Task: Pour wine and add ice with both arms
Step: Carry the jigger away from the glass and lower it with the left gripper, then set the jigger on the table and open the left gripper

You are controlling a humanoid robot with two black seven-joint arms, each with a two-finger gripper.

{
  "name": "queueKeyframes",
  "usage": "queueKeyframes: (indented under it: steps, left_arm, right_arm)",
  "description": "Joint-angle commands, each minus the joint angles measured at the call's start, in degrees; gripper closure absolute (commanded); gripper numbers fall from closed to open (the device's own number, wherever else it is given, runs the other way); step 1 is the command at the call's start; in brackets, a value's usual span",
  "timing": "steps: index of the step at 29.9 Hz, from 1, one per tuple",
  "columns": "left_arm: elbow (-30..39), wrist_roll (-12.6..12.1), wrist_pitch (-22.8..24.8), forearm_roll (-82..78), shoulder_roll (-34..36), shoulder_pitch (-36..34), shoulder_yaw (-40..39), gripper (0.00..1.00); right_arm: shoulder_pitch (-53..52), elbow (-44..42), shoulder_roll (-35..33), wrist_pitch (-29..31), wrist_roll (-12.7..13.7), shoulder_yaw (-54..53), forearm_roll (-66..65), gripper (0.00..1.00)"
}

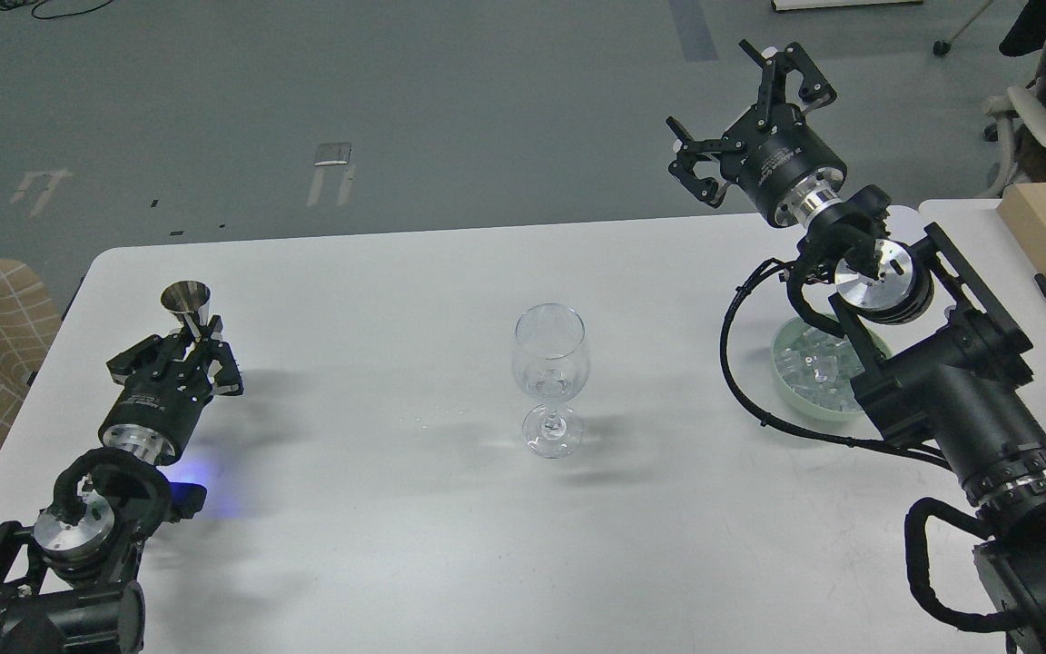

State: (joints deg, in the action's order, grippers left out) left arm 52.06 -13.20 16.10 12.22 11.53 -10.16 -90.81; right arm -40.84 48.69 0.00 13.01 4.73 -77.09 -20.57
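The left claw [189, 350] pinched a small steel measuring cup [186, 302] at the left of the white tabletop [378, 545]. The right claw [741, 118] hung spread and empty above the far edge. The ice [814, 363] lay in a pale green dish [804, 404] under the right arm, well apart from the empty wine glass [550, 377] at centre.

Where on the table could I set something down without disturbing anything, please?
Bare patches: between the metal jigger in the left claw and the wine glass, and the near edge below the glass. It is crowded around the ice dish, under the right arm.
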Motion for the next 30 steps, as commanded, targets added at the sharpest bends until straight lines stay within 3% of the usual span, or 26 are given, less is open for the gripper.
queueKeyframes:
  steps: [1, 5, 16, 22, 25, 30]
  left_arm:
    - [-0.03, -0.07, -0.02, 0.0, -0.01, 0.05, -0.07, 0.67]
    - [-0.03, 0.02, -0.02, 0.0, -0.01, -0.04, -0.07, 0.62]
    - [-0.03, 0.11, -0.02, 0.0, -0.01, -0.04, -0.07, 0.6]
    - [0.06, -0.24, -0.02, -0.09, -0.01, -0.04, 0.11, 0.52]
    - [0.06, -0.16, -0.1, -0.09, -0.01, -0.04, 0.11, 0.46]
    - [0.06, -0.16, -0.02, -0.18, -0.1, 0.05, 0.19, 0.22]
  right_arm:
    - [-0.03, -0.08, 0.0, 0.09, -0.07, -0.08, 0.0, 0.0]
    - [-0.03, -0.35, 0.0, 0.0, -0.07, -0.08, 0.0, 0.0]
    - [-0.03, -0.35, 0.0, 0.0, 0.01, -0.26, 0.0, 0.0]
    - [-0.03, -0.35, 0.0, 0.0, -0.07, -0.26, 0.0, 0.0]
    - [-0.03, -0.35, 0.0, 0.0, 0.01, -0.26, 0.0, 0.0]
    - [-0.03, -0.44, 0.0, 0.0, -0.07, -0.35, 0.0, 0.0]
